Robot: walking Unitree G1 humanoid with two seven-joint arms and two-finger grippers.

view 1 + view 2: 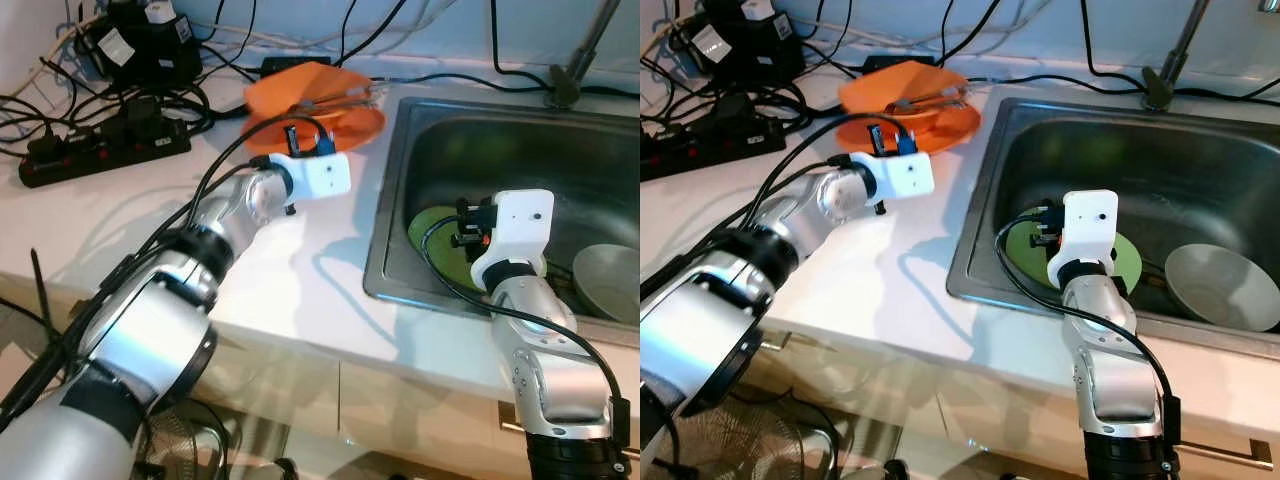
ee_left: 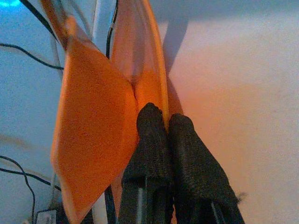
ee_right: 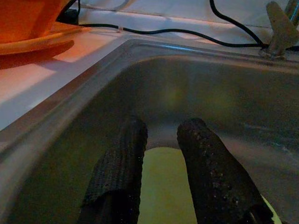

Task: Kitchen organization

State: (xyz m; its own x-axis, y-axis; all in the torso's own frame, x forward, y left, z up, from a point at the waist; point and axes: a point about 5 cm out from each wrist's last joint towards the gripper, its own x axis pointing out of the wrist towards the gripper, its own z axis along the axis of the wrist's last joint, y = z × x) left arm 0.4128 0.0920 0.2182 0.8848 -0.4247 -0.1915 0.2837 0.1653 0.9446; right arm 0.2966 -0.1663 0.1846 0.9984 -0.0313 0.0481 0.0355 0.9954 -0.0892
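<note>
At counter — left gripper point(image 2: 163, 123) pinching orange plate point(image 2: 140, 70) rim.

A white worktop point(image 1: 300, 280) ran before a pale wall, a steel sink point(image 1: 470, 130) sunk at right. Cupboard fronts point(image 1: 400, 400), seemingly cream, stood below; light was soft.

I count one orange plate point(image 1: 352, 122) at my left gripper point(image 2: 164, 122) | one green plate point(image 1: 1127, 262) under my right gripper point(image 3: 163, 133) | one grey bowl point(image 1: 1222, 287) beside it | one sink point(image 1: 1160, 150)
</note>
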